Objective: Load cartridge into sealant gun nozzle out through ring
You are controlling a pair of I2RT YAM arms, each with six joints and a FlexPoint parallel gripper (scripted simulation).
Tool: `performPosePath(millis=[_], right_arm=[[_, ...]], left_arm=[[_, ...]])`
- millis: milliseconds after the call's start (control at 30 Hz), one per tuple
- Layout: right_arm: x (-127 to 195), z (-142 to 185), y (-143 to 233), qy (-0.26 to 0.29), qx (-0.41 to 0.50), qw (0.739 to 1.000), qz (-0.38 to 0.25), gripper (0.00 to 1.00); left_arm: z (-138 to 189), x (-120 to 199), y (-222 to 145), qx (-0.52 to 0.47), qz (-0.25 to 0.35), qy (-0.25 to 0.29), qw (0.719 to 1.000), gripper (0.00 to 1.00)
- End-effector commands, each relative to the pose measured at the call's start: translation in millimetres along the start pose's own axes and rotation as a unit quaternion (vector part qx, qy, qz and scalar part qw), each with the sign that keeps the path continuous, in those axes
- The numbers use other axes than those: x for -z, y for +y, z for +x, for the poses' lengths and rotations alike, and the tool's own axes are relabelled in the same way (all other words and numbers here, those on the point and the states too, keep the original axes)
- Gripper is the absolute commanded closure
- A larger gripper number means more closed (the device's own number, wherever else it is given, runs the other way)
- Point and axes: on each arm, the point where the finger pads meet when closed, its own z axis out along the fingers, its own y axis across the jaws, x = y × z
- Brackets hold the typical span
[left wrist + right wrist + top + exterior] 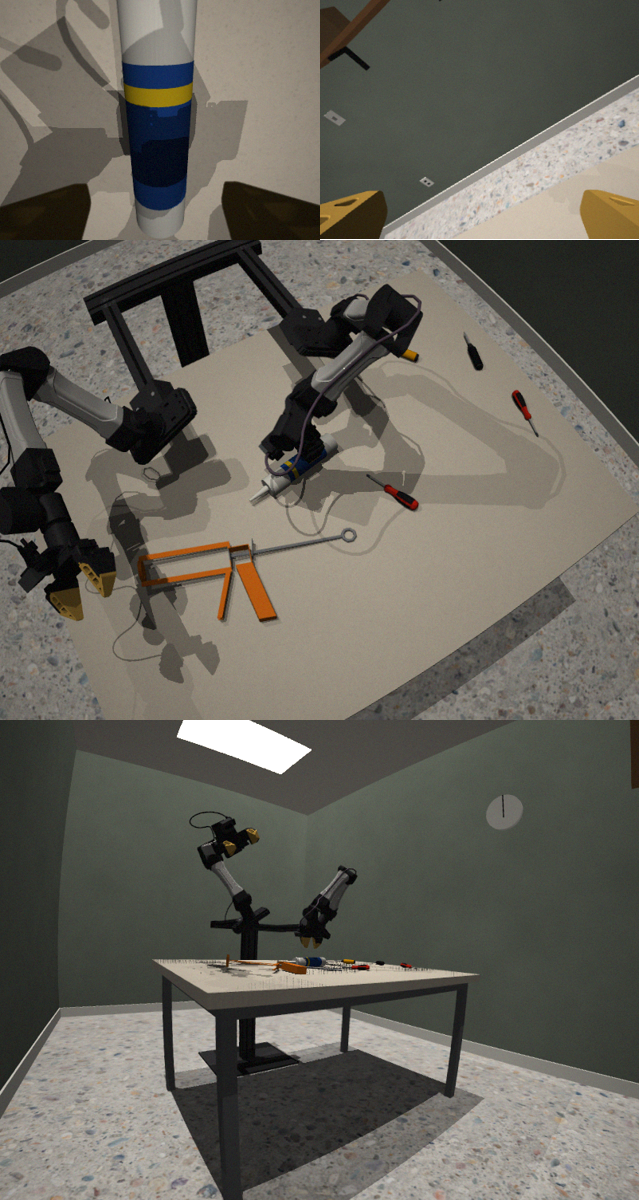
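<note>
The white cartridge (278,483) (313,961) (158,76), with a blue and yellow label, lies on its side on the table, nozzle toward the gun's side. My left gripper (311,945) (156,191) is open and empty above it, one finger to each side in the left wrist view. The orange sealant gun (256,591) (292,968) lies flat, its frame empty. Its front ring (140,570) (227,961) is at the far left in the top view. The plunger rod (299,545) sticks out behind the thumb plate (252,548). My right gripper (93,607) (241,843) (483,199) is open and empty, high up, away from the gun.
A red-black screwdriver (401,497) (360,967) lies to the right of the cartridge and the rod's eye in the top view. Another red one (521,405) (405,965), a black one (474,357) (379,962) and a yellow-handled tool (410,355) (348,961) lie farther off. The arms' black stand (182,317) is behind.
</note>
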Motion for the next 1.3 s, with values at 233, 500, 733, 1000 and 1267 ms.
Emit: performPosePath(millis=[233,500,733,1000,1267], right_arm=[[-1,3,-2,0.005,-0.003,1.000,0.005,0.09],[-1,3,-2,0.005,-0.003,1.000,0.005,0.09],[-1,3,-2,0.005,-0.003,1.000,0.005,0.26],[-1,3,-2,0.005,-0.003,1.000,0.005,0.26],[-1,3,-2,0.005,-0.003,1.000,0.005,0.26]], left_arm=[[4,-5,0,-0.003,0.004,0.015,1.000,0.32],[4,-4,-2,-0.003,0.003,0.012,1.000,0.32],[4,-4,-2,-0.003,0.003,0.012,1.000,0.32],[4,-4,-2,-0.003,0.003,0.012,1.000,0.32],[4,-4,-2,-0.003,0.003,0.012,1.000,0.32]])
